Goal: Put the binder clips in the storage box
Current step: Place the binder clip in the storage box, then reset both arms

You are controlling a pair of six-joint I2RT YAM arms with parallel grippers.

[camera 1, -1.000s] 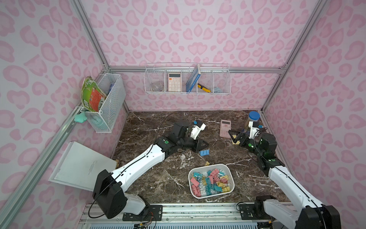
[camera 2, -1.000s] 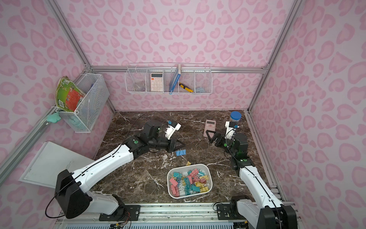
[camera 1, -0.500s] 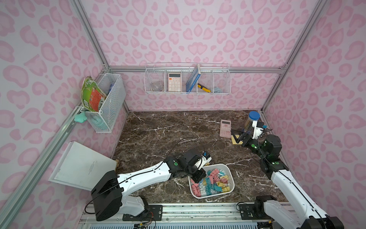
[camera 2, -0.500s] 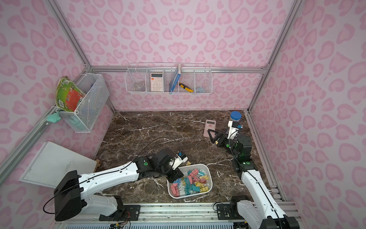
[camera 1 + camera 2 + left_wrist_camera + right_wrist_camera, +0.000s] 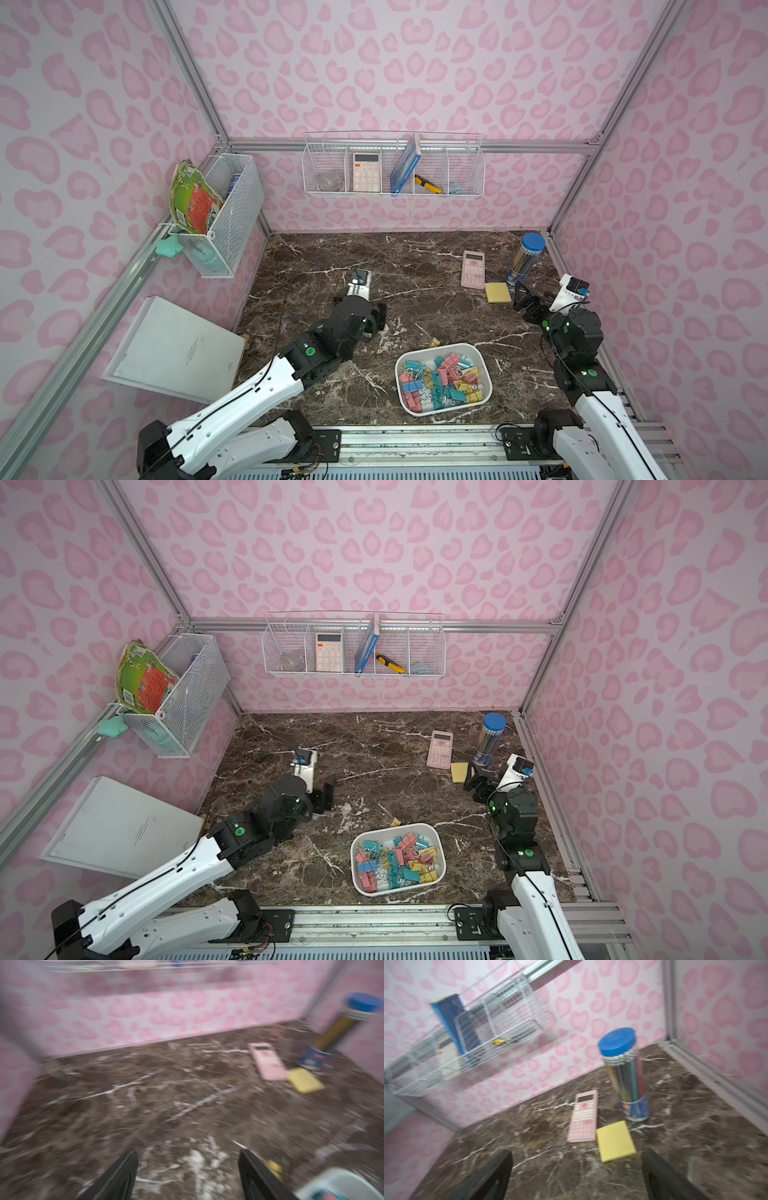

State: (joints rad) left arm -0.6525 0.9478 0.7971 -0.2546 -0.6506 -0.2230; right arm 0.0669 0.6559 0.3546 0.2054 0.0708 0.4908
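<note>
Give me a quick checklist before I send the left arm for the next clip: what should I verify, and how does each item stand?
1. Left jaws open and empty: ok. The left wrist view shows them spread wide over bare marble table.
2. Clip left to fetch: ok. One yellow binder clip lies on the table just outside the storage box.
3. No other stray clips: cannot tell. None shows in either top view, but the arms hide some of the table.
4. Box upright, pile of clips contained: ok.
5. Right jaws out of the way: ok. They are open and empty, by the sticky-note pad.
</note>
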